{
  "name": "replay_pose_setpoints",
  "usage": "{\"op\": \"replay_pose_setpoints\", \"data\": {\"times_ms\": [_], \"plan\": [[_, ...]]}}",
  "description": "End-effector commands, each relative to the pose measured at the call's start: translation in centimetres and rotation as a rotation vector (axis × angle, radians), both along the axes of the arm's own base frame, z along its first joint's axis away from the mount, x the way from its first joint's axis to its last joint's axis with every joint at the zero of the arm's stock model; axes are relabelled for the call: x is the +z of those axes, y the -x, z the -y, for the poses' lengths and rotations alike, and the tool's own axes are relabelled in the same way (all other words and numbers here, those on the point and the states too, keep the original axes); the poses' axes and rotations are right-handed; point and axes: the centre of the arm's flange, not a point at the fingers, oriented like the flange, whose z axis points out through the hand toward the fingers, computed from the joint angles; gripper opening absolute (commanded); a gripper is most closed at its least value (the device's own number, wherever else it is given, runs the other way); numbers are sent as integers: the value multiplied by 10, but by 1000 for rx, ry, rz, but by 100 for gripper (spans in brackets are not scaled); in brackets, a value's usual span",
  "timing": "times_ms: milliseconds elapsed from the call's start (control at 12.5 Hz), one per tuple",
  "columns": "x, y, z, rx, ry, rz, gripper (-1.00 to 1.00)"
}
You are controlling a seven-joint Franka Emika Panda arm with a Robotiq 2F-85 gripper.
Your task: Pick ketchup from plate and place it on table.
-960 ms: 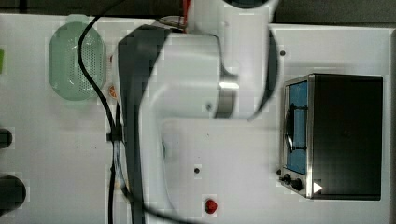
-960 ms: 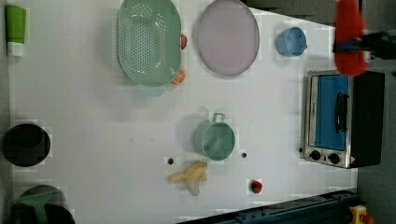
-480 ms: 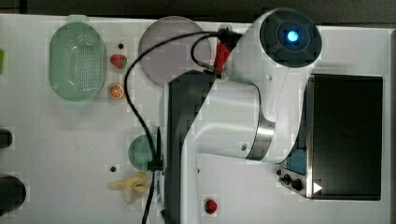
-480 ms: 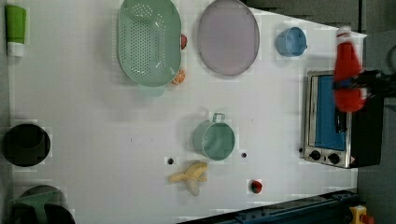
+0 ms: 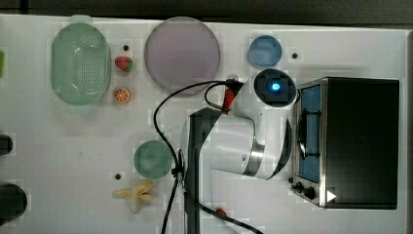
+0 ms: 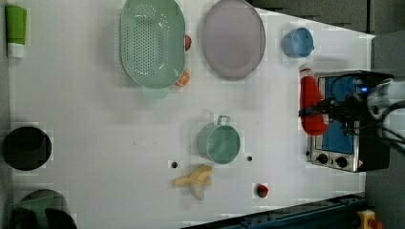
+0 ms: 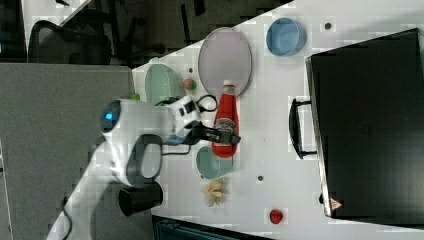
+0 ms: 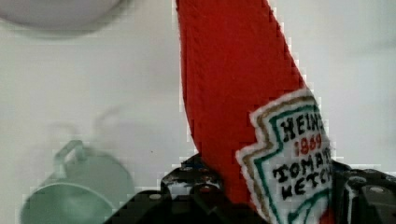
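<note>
Wrist view crops ketchup (image 8: 243, 93) ends.

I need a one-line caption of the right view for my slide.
Robot hand holds the ketchup above the table, beside the empty plate.

The glossy white, rounded robot arm (image 5: 229, 146) has dark grey side panels and a silver ring at one joint. A blue light glows on a black round cap (image 5: 275, 87). A black cable (image 5: 168, 146) loops alongside. Black jaws with screws.
</note>
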Motion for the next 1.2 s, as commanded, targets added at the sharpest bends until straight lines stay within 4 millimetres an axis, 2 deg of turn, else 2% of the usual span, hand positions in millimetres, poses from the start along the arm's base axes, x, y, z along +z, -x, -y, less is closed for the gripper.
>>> {"op": "replay_pose_setpoints", "data": {"times_ms": [80, 400, 640, 720, 880, 960, 1040, 1120, 1200], "plan": [[-18, -2, -9, -36, 12, 51, 19], [-73, 4, -10, -38, 12, 11, 19], [-91, 1, -11, -37, 16, 27, 19], [-90, -1, -11, -38, 18, 41, 25], [-82, -5, -12, -35, 21, 66, 67], [-70, -11, -15, -28, 21, 92, 89], [-60, -13, -16, -25, 20, 96, 100], [-47, -14, -18, -21, 17, 91, 100], [-26, -20, -20, -24, 19, 113, 100]]}}
